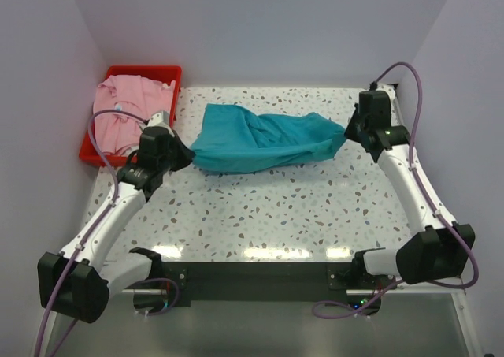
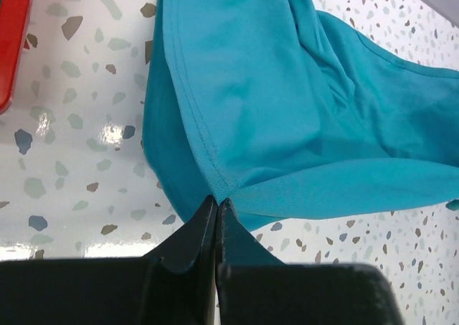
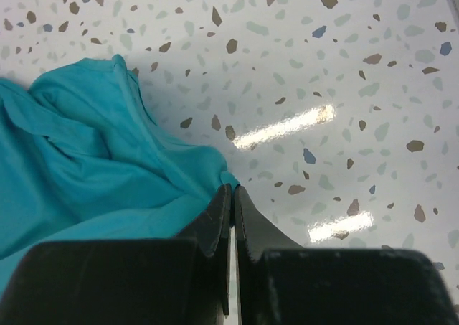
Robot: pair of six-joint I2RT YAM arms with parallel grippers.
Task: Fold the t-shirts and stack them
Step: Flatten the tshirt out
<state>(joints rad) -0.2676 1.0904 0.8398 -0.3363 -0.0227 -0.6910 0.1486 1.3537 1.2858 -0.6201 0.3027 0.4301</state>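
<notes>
On the table, top view: the teal t-shirt [image 1: 264, 140] is seen bunched and drawn out between the left gripper [image 1: 187, 154] and the right gripper [image 1: 348, 130], one at each end. The pink t-shirt [image 1: 126, 109] is seen crumpled in the red bin [image 1: 169, 73].
Left wrist view: the jaws are pressed together on a hemmed corner of the teal t-shirt, well above the table [image 2: 79, 124].
Right wrist view: the jaws are clamped on the opposite tip of the cloth.
Done: nothing is folded or stacked yet; the teal t-shirt is judged to be only at the spreading stage.
Left: flattening and folding are needed, then the same for the pink t-shirt, then stacking.
</notes>
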